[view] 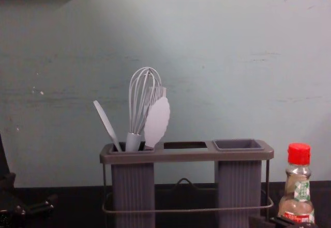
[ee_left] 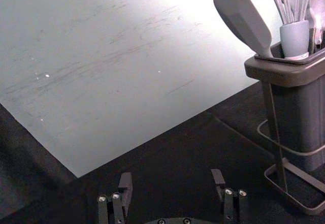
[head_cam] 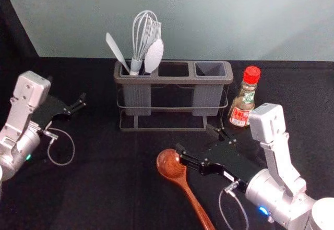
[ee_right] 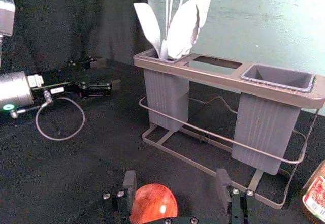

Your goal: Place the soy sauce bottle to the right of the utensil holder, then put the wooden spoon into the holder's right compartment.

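The utensil holder (head_cam: pixel 172 80) has a smooth, matt plastic rim (head_cam: pixel 228 71) and ribbed cups (head_cam: pixel 138 99). In front of the holder, the spoon (head_cam: pixel 182 180) is glossy, grained wood, the right gripper (head_cam: pixel 195 140) matt. Right of the holder, the glossy bottle (head_cam: pixel 242 105) has a smooth plastic cap (head_cam: pixel 251 75). Matt cloth (head_cam: pixel 104 188) underlies the holder.

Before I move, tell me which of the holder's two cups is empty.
The right cup, the one beside the soy sauce bottle. Nothing stands in it, while the left cup holds the whisk and other utensils.

The black table (head_cam: pixel 104 183) bears the utensil holder (head_cam: pixel 174 81), the soy sauce bottle (head_cam: pixel 243 103) beside it and the wooden spoon (head_cam: pixel 183 182).
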Robot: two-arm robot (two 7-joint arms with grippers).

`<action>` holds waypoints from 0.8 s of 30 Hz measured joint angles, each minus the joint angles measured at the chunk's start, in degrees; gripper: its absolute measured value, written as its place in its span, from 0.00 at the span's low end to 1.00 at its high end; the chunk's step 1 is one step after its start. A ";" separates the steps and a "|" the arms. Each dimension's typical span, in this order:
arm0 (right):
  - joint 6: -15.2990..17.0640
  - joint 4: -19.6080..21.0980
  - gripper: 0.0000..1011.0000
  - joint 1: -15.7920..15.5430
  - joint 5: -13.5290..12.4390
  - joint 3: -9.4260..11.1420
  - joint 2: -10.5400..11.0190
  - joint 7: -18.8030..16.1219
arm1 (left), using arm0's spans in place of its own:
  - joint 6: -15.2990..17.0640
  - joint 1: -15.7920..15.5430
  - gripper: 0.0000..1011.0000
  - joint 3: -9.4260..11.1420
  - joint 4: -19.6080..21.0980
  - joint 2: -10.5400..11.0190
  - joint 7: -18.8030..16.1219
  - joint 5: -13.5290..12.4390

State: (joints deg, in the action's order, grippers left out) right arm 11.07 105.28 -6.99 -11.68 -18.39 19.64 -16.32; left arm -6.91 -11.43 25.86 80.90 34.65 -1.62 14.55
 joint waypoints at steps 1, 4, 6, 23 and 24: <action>0.00 0.01 0.99 0.00 0.00 0.00 0.00 0.01 | 0.00 0.00 1.00 0.00 0.00 0.00 0.00 0.00; 0.02 0.03 0.99 -0.01 0.01 0.00 0.00 0.04 | 0.00 0.00 1.00 0.00 0.00 0.00 0.00 0.00; 0.03 0.05 0.99 -0.02 0.01 0.00 0.00 0.07 | 0.00 0.00 1.00 0.00 0.00 0.00 0.00 0.00; 15.18 1.37 0.99 4.27 0.69 -3.06 -0.36 0.59 | 0.00 0.00 1.00 0.00 0.00 0.00 0.00 0.00; 17.54 1.57 0.99 5.04 1.31 -3.74 -0.65 0.93 | 0.00 0.00 1.00 0.00 0.00 0.00 0.00 0.00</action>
State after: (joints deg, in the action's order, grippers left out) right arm 28.61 106.85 -1.95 -10.36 -22.13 18.99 -15.39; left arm -6.91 -11.43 25.86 80.90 34.65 -1.62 14.55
